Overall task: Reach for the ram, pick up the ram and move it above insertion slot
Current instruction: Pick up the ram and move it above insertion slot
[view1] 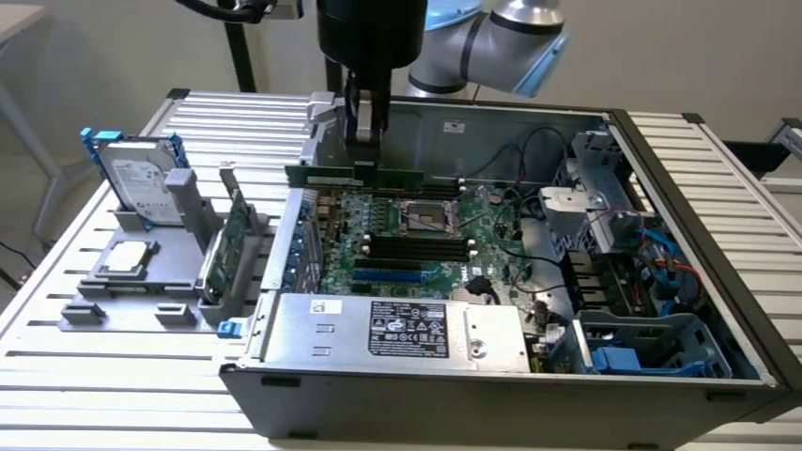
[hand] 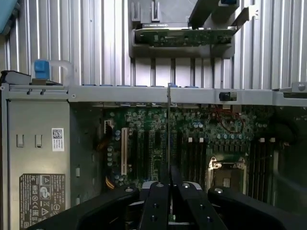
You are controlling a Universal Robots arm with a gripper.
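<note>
Claw (view1: pixel 364 141) pinching the ram (view1: pixel 355 177) over the open computer case (view1: pixel 501 395).

The green stick hangs edge-down from the claw's pressed fingers, above the motherboard (view1: pixel 414 230) near its far left side; the black slots (view1: pixel 414 246) lie nearer, below it.

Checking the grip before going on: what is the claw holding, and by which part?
The claw holds the ram, a green memory stick, pinched at the middle of its upper edge, above the motherboard.
</note>
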